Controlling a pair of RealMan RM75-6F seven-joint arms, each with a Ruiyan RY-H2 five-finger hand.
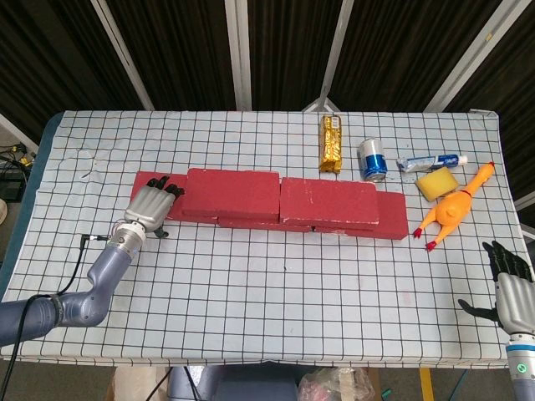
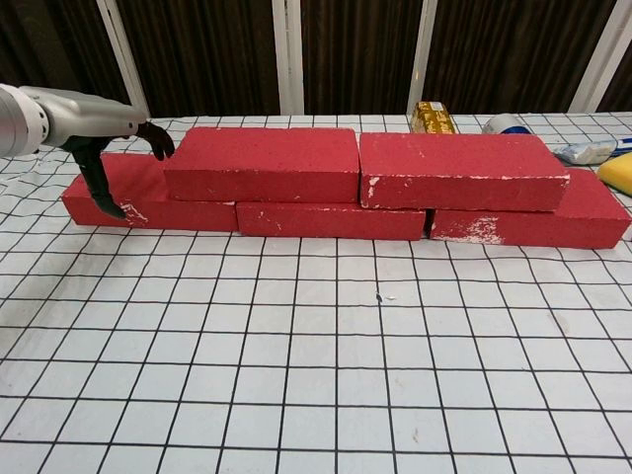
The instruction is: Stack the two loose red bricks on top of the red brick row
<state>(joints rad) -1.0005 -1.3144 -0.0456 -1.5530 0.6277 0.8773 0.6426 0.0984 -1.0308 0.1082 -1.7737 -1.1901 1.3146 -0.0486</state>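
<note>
My right hand (image 1: 512, 288) hangs empty with fingers spread at the near table (image 1: 276, 309) edge, open grid cloth to its left. My left hand (image 1: 152, 203) holds nothing, fingertips against the left upper brick (image 1: 231, 193). Beyond it, the right upper brick (image 1: 328, 200) sits touching, both atop the brick row (image 2: 326, 219).

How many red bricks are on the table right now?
5. Three lie end to end in the bottom row: left, middle, right. Two sit on top: upper left brick and upper right brick. None seem hidden.
</note>
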